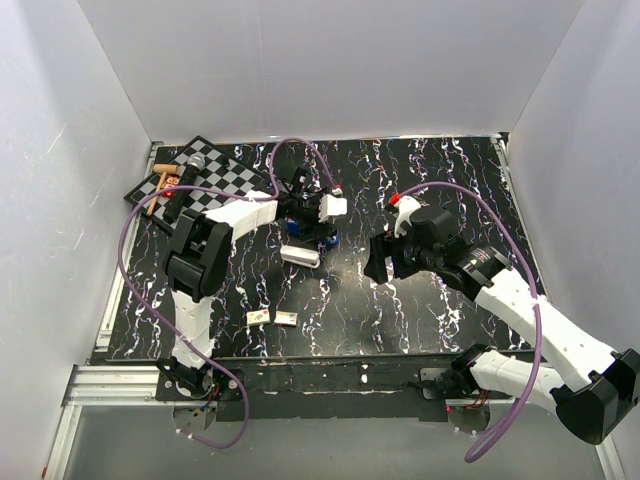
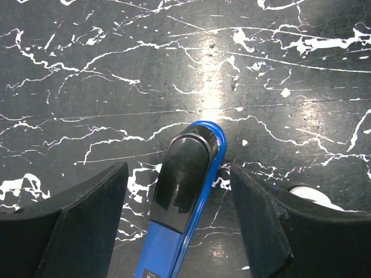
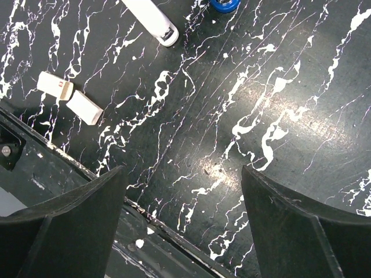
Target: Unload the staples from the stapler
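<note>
A blue stapler with a glossy black top lies on the black marbled table, its rounded nose pointing away from me in the left wrist view. My left gripper straddles it, open, with a gap between each finger and the stapler's sides. From above, this gripper sits over the blue stapler at the middle of the table. My right gripper hangs open over bare table with nothing between its fingers; in the top view it is right of centre. No staples are visible.
A white stapler lies just in front of the blue one, also seen in the right wrist view as a white stapler. Two small tan-and-white boxes lie near the front edge. A chessboard with small items sits at the back left.
</note>
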`<state>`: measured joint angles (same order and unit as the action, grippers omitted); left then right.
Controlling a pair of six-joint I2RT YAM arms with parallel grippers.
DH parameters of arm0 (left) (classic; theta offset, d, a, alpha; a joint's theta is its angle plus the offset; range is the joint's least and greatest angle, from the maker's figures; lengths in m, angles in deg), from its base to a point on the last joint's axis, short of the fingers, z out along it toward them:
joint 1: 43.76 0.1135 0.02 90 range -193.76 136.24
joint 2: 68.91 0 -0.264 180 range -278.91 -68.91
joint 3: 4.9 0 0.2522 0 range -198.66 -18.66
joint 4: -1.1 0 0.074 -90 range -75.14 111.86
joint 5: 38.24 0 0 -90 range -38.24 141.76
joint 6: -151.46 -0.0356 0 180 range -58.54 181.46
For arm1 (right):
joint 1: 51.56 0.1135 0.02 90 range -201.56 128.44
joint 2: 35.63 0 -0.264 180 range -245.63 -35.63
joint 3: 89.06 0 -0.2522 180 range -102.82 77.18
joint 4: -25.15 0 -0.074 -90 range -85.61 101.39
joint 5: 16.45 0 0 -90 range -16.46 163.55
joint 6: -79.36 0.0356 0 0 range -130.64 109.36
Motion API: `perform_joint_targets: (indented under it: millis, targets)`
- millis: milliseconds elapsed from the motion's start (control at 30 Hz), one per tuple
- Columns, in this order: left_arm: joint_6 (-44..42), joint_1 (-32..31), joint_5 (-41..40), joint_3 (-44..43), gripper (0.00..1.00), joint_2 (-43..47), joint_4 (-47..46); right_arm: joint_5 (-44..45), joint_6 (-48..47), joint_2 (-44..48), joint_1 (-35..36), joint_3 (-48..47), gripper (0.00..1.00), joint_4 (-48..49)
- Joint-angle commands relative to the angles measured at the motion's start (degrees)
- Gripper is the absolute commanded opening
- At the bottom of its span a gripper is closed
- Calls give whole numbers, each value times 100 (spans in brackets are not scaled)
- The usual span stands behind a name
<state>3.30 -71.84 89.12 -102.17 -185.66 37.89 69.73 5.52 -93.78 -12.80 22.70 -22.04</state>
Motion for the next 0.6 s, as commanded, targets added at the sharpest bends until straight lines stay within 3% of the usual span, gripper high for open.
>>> perform_joint_targets:
  millis: [0,200,333,433,500,567]
  targets:
    - [-100,30,192,-271,67,-41,220,-111,-8,49,26,60,87,205]
    - [-118,30,210,-403,49,-146,378,-146,10,49,44,95,86,223]
    - [-109,30,219,-439,28,-146,404,-137,10,67,44,95,86,232]
    - [-135,30,166,-430,18,-155,448,-146,27,58,44,95,85,223]
    - [-144,30,87,-430,4,-129,448,-164,27,67,44,95,85,214]
    - [-74,30,34,-439,0,-85,414,-155,36,93,44,95,85,214]
